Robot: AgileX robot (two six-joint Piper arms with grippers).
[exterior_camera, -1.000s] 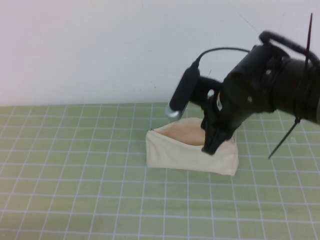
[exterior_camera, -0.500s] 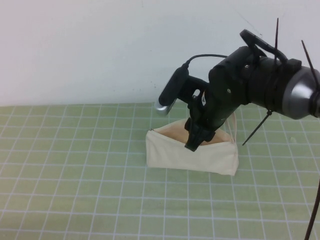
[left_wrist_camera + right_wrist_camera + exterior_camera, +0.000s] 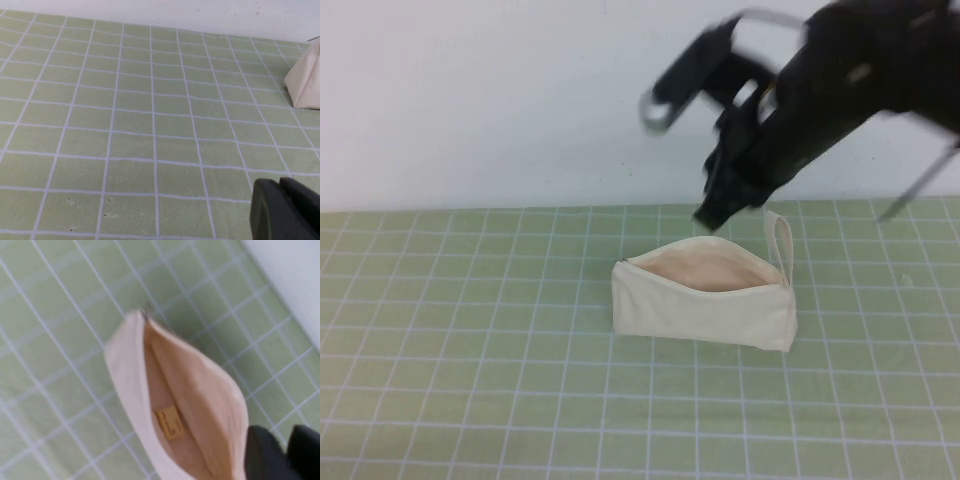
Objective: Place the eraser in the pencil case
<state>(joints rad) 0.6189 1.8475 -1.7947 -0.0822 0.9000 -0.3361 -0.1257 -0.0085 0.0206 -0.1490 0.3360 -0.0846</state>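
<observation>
eraser [image 3: 170, 423] lies inside the pencil case [image 3: 705, 306], on the beige lining; case stands open on the green grid mat [image 3: 470, 380], loop at its far right end. right gripper [image 3: 720, 208] hangs above the opening w/ nothing held, cannot tell if fingers open or shut. left gripper [image 3: 285, 210] sits low over mat, apart from case, its state i cannot tell.

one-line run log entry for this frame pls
eraser: inside pencil case, unzipped, on mat | right gripper: raised above case, empty | left gripper: low over mat, left of case
</observation>
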